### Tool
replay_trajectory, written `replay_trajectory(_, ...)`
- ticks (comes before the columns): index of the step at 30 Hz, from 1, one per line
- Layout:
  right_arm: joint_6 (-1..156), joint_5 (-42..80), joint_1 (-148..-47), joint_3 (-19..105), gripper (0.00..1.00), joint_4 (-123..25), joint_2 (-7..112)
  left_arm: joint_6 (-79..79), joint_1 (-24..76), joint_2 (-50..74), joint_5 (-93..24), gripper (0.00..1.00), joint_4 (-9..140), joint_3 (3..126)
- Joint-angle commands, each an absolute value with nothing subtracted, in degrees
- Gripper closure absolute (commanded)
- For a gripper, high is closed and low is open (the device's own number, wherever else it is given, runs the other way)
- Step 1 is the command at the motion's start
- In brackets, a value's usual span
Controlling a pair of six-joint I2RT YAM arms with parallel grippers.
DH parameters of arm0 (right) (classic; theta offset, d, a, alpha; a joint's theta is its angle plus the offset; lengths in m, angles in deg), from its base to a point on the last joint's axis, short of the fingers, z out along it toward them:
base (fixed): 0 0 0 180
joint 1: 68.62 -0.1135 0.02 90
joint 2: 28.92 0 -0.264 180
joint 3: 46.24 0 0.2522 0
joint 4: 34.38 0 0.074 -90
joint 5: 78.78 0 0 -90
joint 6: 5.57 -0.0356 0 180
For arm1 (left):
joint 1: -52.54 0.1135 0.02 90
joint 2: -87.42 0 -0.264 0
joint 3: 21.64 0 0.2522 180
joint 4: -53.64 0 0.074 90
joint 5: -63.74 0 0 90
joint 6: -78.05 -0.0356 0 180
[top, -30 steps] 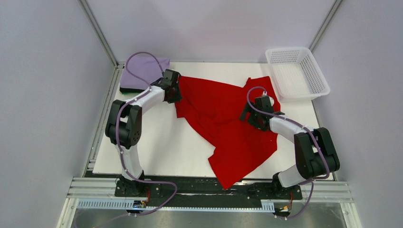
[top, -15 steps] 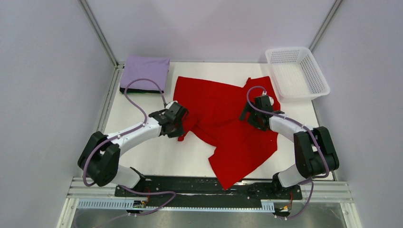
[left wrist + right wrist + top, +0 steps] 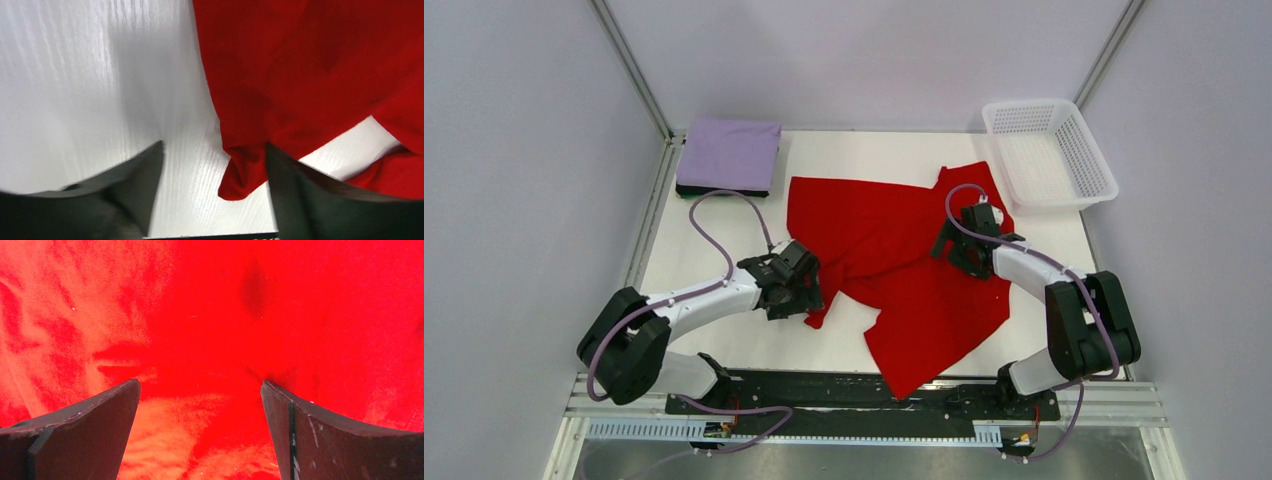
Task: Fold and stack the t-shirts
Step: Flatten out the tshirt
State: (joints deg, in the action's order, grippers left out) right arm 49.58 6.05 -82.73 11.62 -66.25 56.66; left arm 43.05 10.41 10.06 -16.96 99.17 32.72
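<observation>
T-shirt, bright red, lay rumpled across the middle of the white tabletop. Left pincer gaped at its near-left corner, holding nothing; right pincer gaped just above the cloth. Folded lavender tee sat far left, basket far right.

The white counter carries three items directly. A red t-shirt lies unfolded and creased across the centre and right, with one corner reaching the near edge. A folded dark t-shirt sits at the far left corner, beneath a folded lavender t-shirt. A white mesh basket occupies the far right corner.
</observation>
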Motion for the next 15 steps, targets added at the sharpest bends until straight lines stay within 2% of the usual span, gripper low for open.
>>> replay_trajectory(1, 49.77, 5.42, -82.33, 9.87, 0.00, -71.62, 52.14, 41.18, 10.27, 17.25, -9.72, 0.02, 101.11, 37.44)
replay_trajectory(5, 49.84, 7.49, -82.34, 9.36, 0.00, -72.08, 48.32, 36.83, 11.52, 18.98, -7.88, 0.00, 98.88, 40.18)
replay_trajectory(15, 45.51, 2.56, -81.32, 7.69, 0.00, -77.75, 36.72, 29.90, 24.40, 5.22, -14.05, 0.00, 91.93, 45.44)
